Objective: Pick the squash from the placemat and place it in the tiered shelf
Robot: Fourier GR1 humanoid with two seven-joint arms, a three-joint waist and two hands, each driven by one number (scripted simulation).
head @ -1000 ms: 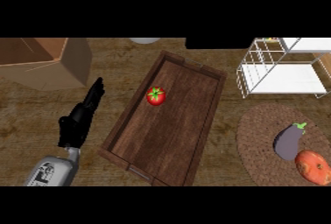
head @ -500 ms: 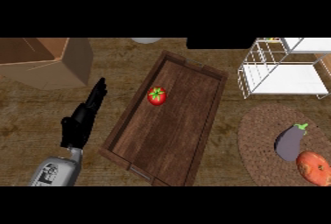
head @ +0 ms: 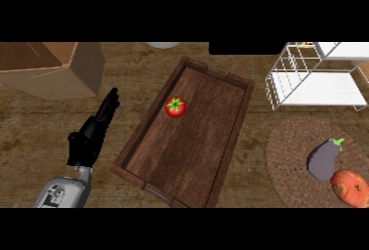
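The squash, round and orange-red, lies on the round brown placemat at the lower right, partly cut off by the view's right edge. The white wire tiered shelf stands at the upper right, just beyond the placemat. My left hand rests on the counter at the left with its fingers straight, far from the squash and holding nothing. No right hand shows in the head view.
A purple eggplant lies on the placemat, touching or almost touching the squash. A long wooden tray with a red tomato fills the middle. A cardboard box stands at the upper left.
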